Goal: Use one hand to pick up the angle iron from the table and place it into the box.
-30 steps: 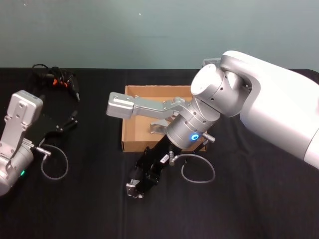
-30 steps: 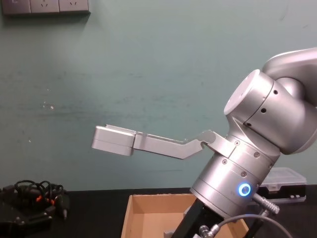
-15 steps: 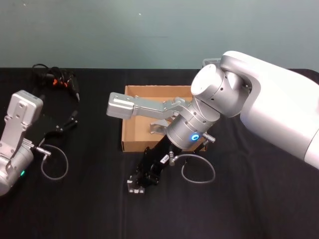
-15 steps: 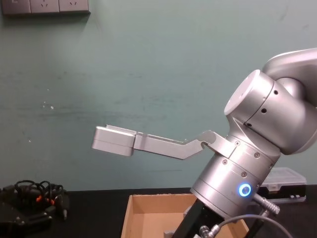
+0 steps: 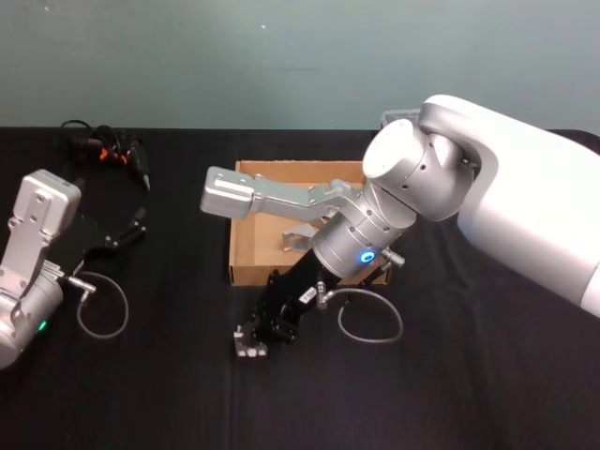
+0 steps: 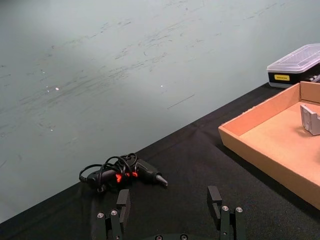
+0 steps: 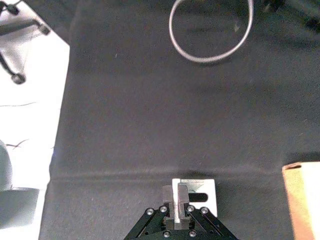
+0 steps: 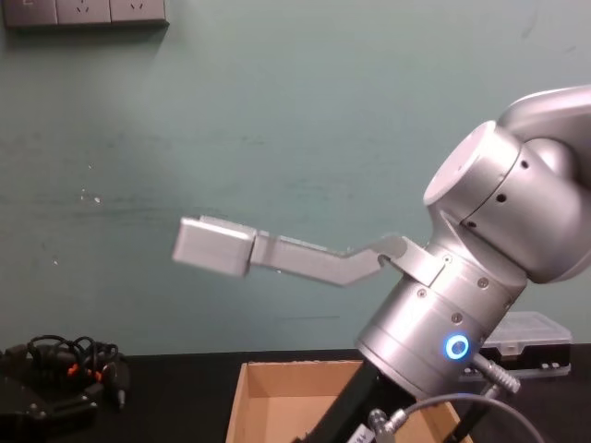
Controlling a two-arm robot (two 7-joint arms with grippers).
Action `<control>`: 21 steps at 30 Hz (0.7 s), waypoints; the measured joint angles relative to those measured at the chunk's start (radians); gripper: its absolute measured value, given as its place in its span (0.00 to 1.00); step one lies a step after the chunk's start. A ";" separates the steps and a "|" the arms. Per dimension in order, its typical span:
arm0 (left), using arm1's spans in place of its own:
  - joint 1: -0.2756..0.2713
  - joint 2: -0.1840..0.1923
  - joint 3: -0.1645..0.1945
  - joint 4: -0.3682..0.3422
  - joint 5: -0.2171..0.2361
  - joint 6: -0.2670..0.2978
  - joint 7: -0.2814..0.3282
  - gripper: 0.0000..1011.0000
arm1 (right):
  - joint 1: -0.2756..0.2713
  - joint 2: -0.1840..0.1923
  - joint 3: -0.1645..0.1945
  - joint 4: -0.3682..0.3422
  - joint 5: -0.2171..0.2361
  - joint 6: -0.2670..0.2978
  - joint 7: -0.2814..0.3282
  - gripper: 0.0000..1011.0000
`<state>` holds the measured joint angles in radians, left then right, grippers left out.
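The small angle iron (image 5: pixel 246 348), a bright L-shaped piece of metal, is gripped by its upright flange between the closed black fingers of the right claw (image 5: pixel 253 337). It is held low at the matte black bench (image 5: pixel 169 394), just in front of the near wall of the shallow tan cardboard box (image 5: pixel 232 255); whether it touches the bench cannot be told. A second angle iron (image 5: pixel 292 240) is seen on the box's floor, and the left claw (image 5: pixel 131 228) is parked with fingers spread apart over the bench's left side, well apart from the box.
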<state>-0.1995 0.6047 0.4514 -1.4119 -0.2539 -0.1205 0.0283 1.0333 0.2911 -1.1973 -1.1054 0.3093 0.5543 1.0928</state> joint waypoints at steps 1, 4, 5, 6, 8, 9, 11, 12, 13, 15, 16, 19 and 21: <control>0.000 0.000 0.000 0.000 0.000 0.000 0.000 1.00 | 0.000 0.000 0.000 0.000 0.000 0.000 0.000 0.06; 0.000 0.000 0.000 0.000 0.000 0.000 0.000 1.00 | -0.016 0.021 0.026 -0.048 0.007 -0.014 -0.043 0.06; 0.000 0.000 0.000 0.000 0.000 0.000 0.000 1.00 | -0.025 0.030 0.039 -0.070 0.010 -0.022 -0.064 0.06; 0.000 0.000 0.000 0.000 0.000 0.000 0.000 1.00 | -0.030 0.035 0.049 -0.083 0.012 -0.026 -0.075 0.06; 0.000 0.000 0.000 0.000 0.000 0.000 0.000 1.00 | -0.047 0.050 0.076 -0.113 0.020 -0.041 -0.113 0.06; 0.000 0.000 0.000 0.000 0.000 0.000 0.000 1.00 | -0.052 0.055 0.086 -0.123 0.021 -0.046 -0.128 0.06; 0.000 0.000 0.000 0.000 0.000 0.000 0.000 1.00 | -0.069 0.069 0.119 -0.150 0.026 -0.062 -0.172 0.06; 0.000 0.000 0.000 0.000 0.000 0.000 0.000 1.00 | -0.076 0.074 0.132 -0.159 0.028 -0.069 -0.186 0.06; 0.000 0.000 0.000 0.000 0.000 0.000 0.000 1.00 | -0.082 0.078 0.144 -0.167 0.030 -0.075 -0.201 0.06; 0.000 0.000 0.000 0.000 0.000 0.000 0.000 1.00 | -0.095 0.087 0.173 -0.182 0.032 -0.090 -0.237 0.06; 0.000 0.000 0.000 0.000 0.000 0.000 0.000 1.00 | -0.099 0.089 0.182 -0.184 0.032 -0.093 -0.247 0.06; 0.000 0.000 0.000 0.000 0.000 0.000 0.000 1.00 | -0.108 0.089 0.210 -0.177 0.031 -0.100 -0.277 0.06; 0.000 0.000 0.000 0.000 0.000 0.000 0.000 1.00 | -0.109 0.085 0.223 -0.156 0.028 -0.101 -0.292 0.06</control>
<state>-0.1995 0.6047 0.4514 -1.4120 -0.2539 -0.1205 0.0283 0.9240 0.3757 -0.9745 -1.2612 0.3368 0.4538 0.8005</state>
